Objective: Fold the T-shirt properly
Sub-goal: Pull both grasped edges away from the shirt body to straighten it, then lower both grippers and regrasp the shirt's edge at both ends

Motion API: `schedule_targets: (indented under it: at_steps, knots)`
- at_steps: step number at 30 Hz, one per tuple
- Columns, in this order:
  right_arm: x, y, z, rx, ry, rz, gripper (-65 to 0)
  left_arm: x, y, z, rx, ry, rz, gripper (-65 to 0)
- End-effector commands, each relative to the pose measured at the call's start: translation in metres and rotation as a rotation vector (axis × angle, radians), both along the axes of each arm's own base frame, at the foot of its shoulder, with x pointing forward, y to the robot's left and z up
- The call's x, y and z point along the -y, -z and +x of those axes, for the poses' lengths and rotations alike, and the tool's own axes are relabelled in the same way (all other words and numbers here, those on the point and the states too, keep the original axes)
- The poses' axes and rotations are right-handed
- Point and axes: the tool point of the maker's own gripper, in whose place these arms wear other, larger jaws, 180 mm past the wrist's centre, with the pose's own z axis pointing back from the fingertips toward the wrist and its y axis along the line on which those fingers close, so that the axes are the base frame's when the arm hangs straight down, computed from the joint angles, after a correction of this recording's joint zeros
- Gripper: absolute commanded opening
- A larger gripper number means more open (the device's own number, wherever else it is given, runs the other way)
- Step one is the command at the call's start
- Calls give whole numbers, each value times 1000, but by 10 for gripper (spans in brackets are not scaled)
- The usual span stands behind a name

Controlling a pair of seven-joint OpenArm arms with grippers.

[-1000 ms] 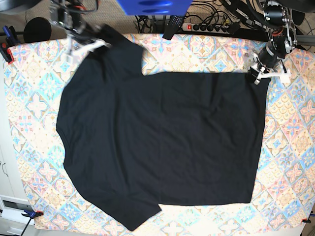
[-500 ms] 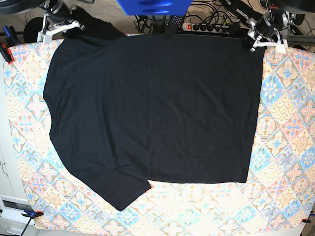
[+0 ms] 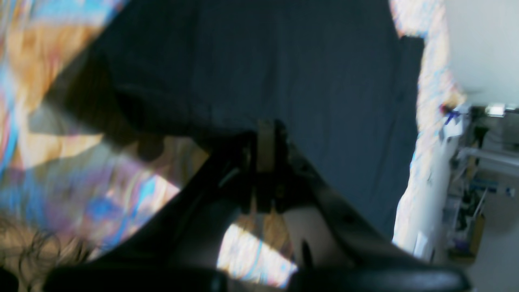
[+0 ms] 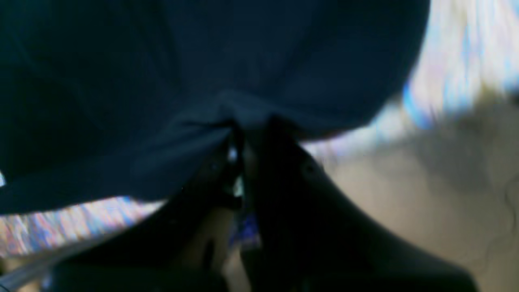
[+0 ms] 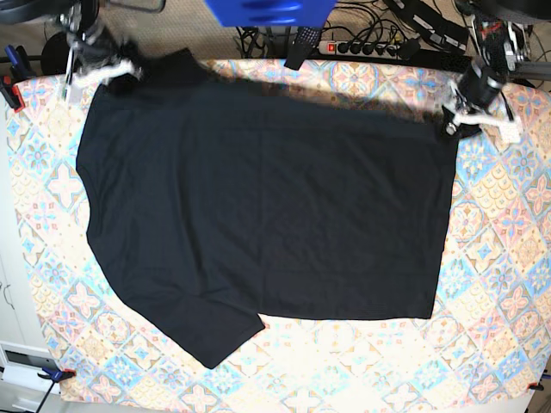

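Two grippers are clenched on the far edge of the T-shirt (image 5: 258, 215), one at each far corner. Right gripper (image 5: 102, 70) sits at the base view's upper left, pinching fabric near the shoulder/sleeve end; in its wrist view the right gripper's (image 4: 239, 138) jaws are closed with black cloth bunched between them. Left gripper (image 5: 461, 120) sits at upper right on the hem-side corner; the left wrist view is blurred, but the left gripper (image 3: 265, 138) looks closed with the shirt's edge at its tips.

Handling, as a judgement: light, soft, floppy cotton, no stiffness at all. It sags and bunches wherever it isn't supported, so a single-point pinch makes a gather, as seen at the right jaws. Not fragile, not slippery; matte cloth should drag on the tablecloth (image 5: 508, 284) rather than slide freely. Best holds are edges and corners: hem corners, shoulder seams, sleeve ends. Two matched corners keep the edge taut and straight for a fold.

Looks: plain solid black, short-sleeved, no print visible. It lies spread mostly flat across the middle of the pastel diamond-patterned tablecloth, collar end toward the base view's left, hem toward the right. One sleeve sticks out at lower left near the table's front edge. The far edge is held well up off the table, with a shadow strip on the cloth behind it. Body surface is fairly smooth, few wrinkles. No tag mark is discernible from here.
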Motion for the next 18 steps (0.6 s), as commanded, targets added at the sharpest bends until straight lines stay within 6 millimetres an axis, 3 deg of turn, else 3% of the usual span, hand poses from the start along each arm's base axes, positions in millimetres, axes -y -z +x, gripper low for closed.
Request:
schedule_targets:
  at_steps: [1, 5, 9, 14, 18]
  knots:
    - [4, -10, 12, 45, -7, -15, -649, -5, -9, 10, 37, 7, 32, -650]
    - [6, -22, 45, 124, -28, -28, -648, -15, -9, 35, 67, -7, 70, -650]
    - [8, -38, 85, 205, -36, -27, -647, -30, 9, 60, 59, -64, 34, -650]
    - [14, -26, 118, 172, -41, 8, -647, -24, 36, 96, 21, -65, 0, -650]
    - [25, -12, 138, 158, 5, 33, -647, -16, 43, 124, 16, -41, 13, -650]
